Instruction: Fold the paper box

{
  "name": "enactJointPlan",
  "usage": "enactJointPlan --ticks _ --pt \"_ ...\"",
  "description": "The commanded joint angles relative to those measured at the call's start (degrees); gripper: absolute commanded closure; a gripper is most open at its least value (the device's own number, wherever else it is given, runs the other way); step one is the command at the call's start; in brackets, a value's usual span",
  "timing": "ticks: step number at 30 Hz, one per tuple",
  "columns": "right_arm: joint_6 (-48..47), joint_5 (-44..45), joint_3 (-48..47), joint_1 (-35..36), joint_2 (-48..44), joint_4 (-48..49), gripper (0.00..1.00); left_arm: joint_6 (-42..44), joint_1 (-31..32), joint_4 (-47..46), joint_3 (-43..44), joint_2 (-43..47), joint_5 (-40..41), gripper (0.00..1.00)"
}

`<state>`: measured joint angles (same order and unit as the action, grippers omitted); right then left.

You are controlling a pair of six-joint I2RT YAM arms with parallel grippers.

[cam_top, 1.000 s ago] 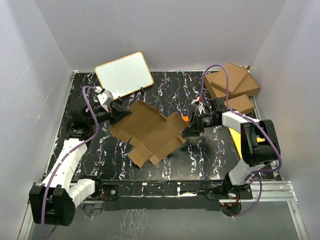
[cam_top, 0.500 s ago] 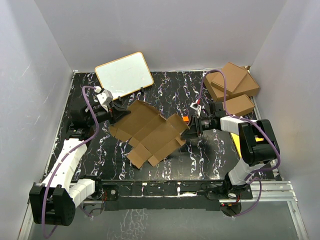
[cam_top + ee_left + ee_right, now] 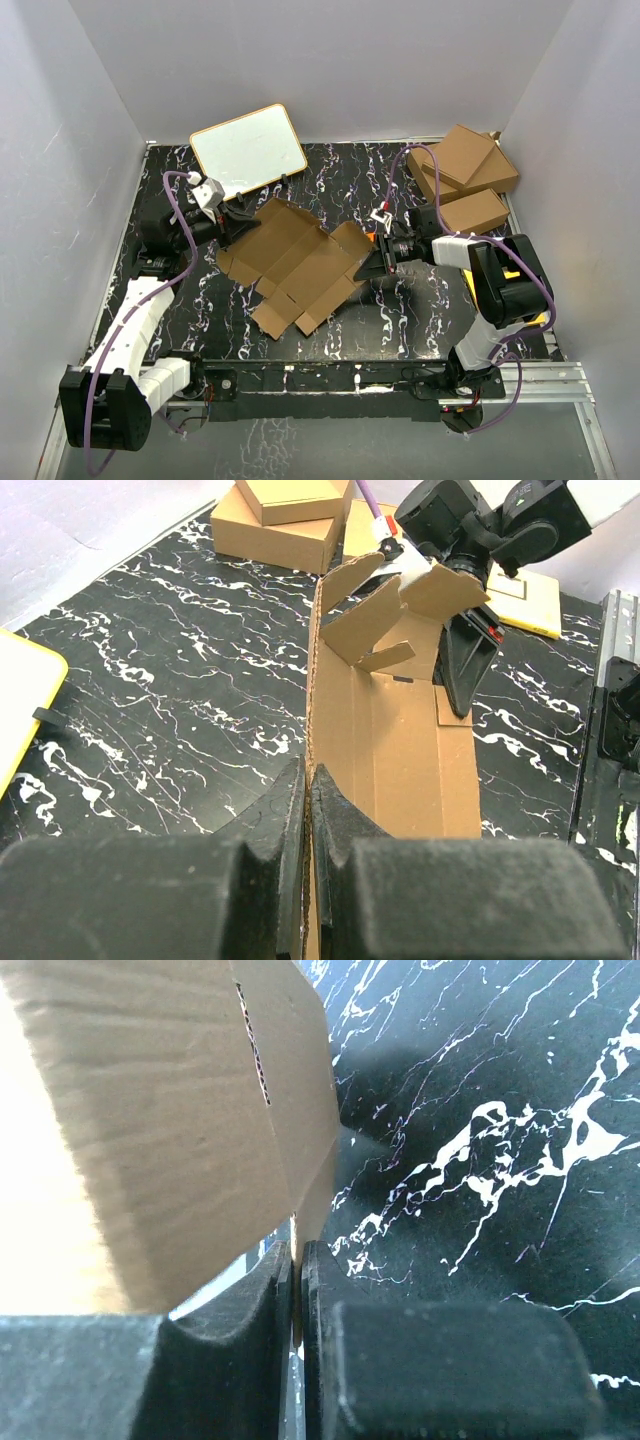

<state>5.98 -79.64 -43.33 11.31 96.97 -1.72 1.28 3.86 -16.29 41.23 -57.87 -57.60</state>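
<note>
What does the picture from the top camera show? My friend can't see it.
A brown paper box is held up unfolded over a black marbled table. The left gripper pinches its left edge, the right gripper its right flap.

Whiteboard [image 3: 248, 148], stacked cartons [image 3: 463, 165], marbled table [image 3: 330, 170]

Soft, even overhead light leaves only faint shadows on the worktop [image 3: 400, 320]. In my right wrist view the paper box [image 3: 150, 1110] glares pale at left, and my right hand [image 3: 297, 1280] blurs along the bottom.
</note>
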Motion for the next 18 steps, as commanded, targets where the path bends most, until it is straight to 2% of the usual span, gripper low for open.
enactJointPlan --ticks 1,8,9,13,15,18 --pt "-0.39 -0.25 -0.86 0.21 -0.9 3.21 0.92 -0.25 -0.25 -1.69 0.01 0.37 -0.67 1.0" --pt "-9.39 0.99 -3.42 -1.58 -2.16 -4.19 0.92 -0.92 -0.34 -0.94 0.04 0.03 -1.98 1.0" --pt "-12.73 1.72 -4.51 -1.62 -2.17 -7.54 0.85 -1.33 -0.29 -0.75 0.07 -0.03 -2.18 1.0" --pt "-26.54 5.13 -10.38 -2.58 -1.81 -21.55 0.46 -3.43 -0.31 1.61 1.34 -0.64 -1.45 1.0" --pt "-29.09 5.12 -11.25 -4.04 -2.2 -24.01 0.34 -4.32 -0.34 3.98 2.27 -0.98 -0.14 1.0" --pt "-31.07 5.09 -11.5 -5.93 -3.48 -25.21 0.23 -6.95 -0.33 4.47 2.22 -0.96 0.67 1.0"
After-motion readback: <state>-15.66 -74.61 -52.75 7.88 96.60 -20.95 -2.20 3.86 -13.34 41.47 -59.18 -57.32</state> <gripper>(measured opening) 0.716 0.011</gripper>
